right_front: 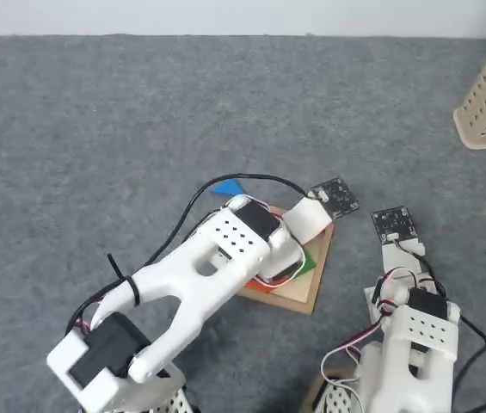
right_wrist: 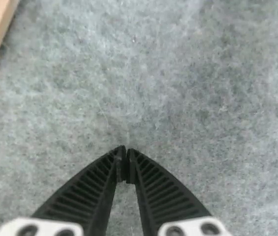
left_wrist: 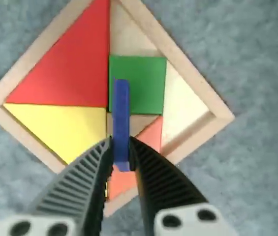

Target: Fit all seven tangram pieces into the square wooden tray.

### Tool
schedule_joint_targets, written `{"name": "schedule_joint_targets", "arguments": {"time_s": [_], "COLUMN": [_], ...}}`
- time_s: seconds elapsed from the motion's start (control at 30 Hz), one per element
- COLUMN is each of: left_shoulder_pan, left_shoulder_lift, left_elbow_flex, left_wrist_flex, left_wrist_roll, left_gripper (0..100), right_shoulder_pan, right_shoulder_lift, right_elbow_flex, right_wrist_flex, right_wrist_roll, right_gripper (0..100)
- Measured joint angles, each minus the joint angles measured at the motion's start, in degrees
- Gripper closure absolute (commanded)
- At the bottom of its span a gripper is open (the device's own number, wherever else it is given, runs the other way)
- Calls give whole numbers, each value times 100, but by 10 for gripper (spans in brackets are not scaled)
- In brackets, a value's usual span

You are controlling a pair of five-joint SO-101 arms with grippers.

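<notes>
Light: bright, even, diffuse, from overhead. In left claw (left_wrist: 120, 147), blue piece (left_wrist: 121, 118) drops a thin soft shadow on green piece (left_wrist: 146, 86) beyond the tips. Soft shadow on worktop (right_front: 96, 129) under that arm, behind the claw.

Six tangram pieces (left_wrist: 70, 64); one tray (left_wrist: 185, 101); two arms (right_front: 225, 258).

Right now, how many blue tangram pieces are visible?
2. A dark blue piece, on edge in the left gripper over the tray; a light blue piece on the carpet beside it. Others may be hidden.
</notes>
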Motion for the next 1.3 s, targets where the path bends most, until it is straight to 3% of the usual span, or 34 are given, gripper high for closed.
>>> {"name": "schedule_joint_targets", "arguments": {"time_s": [1.3], "left_shoulder_pan": [105], "left_shoulder_lift": [0], "left_elbow_flex": [18], "left_wrist_flex": [-281], "left_wrist_roll": [-668], "left_gripper": [987], "right_shoulder_pan": [0], "right_shoulder_lift": [0], "right_elbow_flex": [0], "right_wrist_flex": [0], "right_wrist_roll": [0], "right_gripper": [992]}}
